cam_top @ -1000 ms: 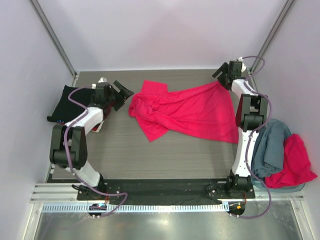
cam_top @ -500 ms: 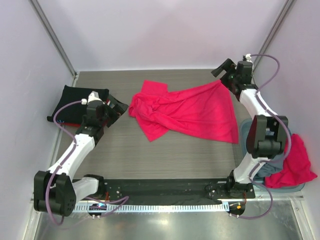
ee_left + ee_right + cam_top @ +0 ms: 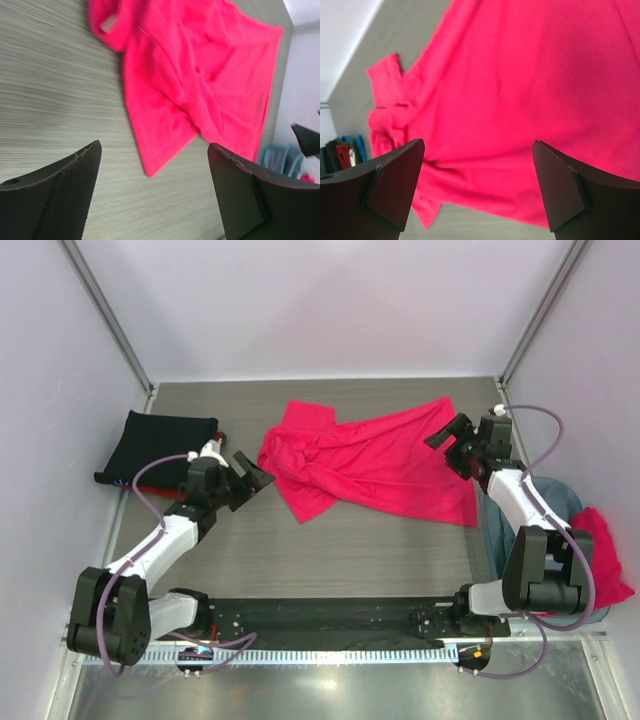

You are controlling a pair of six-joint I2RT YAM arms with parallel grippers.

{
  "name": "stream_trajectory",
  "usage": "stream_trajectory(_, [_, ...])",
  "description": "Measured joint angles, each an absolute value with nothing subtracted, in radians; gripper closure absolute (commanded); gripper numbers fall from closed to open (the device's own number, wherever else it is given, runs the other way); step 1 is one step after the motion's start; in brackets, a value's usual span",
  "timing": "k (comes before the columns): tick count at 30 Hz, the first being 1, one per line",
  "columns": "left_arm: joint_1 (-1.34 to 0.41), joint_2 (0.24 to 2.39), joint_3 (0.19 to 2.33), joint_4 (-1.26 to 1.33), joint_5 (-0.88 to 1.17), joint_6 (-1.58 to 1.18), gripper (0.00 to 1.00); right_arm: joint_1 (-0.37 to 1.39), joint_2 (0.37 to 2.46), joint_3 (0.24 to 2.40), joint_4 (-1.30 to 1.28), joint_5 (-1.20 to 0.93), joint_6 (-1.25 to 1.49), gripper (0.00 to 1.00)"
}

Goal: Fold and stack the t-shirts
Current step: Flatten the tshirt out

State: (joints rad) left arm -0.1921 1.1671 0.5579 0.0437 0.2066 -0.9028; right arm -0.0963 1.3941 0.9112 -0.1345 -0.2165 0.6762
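Both arms have drawn back nearer, left end effector (image 3: 254, 472) and right end effector (image 3: 444, 438) released and empty, pinkish-red t-shirt (image 3: 380, 465) lying crumpled on counter (image 3: 330, 550), so regrasp needed.

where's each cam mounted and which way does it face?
Top external: above and behind the bases, looking down at the table; left arm and right arm show.
Left wrist: on the left arm, looking across the pink-red t-shirt; left tool shows, open.
Right wrist: on the right arm, looking down on that shirt; right tool shows, open.
Shared: all three see the shirt.
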Motion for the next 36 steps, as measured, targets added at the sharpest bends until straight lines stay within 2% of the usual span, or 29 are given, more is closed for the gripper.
stream_trajectory(4, [-0.292,1.166,0.555,0.063,0.210,-0.889,0.19,-0.125,1.367,0.850,-0.159,-0.245,0.682,0.08])
stream_trajectory(8, [-0.369,1.156,0.530,0.061,0.194,-0.905,0.33,-0.140,1.287,0.763,-0.142,-0.243,0.679,0.09])
stream_trajectory(11, [-0.426,1.156,0.520,0.041,0.169,-0.923,0.37,-0.140,1.214,0.723,-0.146,-0.212,0.673,0.09])
stream_trajectory(18, [-0.538,1.267,0.551,0.005,0.101,-0.966,0.41,-0.139,1.188,0.666,-0.104,-0.173,0.669,0.08])
stream_trajectory(27, [-0.599,1.426,0.649,-0.061,0.043,-0.997,0.47,-0.139,1.158,0.615,-0.088,-0.130,0.669,0.09])
stream_trajectory(29, [-0.605,1.449,0.662,-0.067,0.039,-1.004,0.53,-0.139,1.156,0.612,-0.078,-0.128,0.669,0.09])
stream_trajectory(33, [-0.625,1.493,0.691,-0.088,-0.004,-1.016,0.55,-0.139,1.154,0.609,-0.070,-0.129,0.669,0.08])
stream_trajectory(36, [-0.638,1.518,0.704,-0.104,-0.049,-1.026,0.63,-0.139,1.132,0.596,-0.064,-0.128,0.669,0.08])
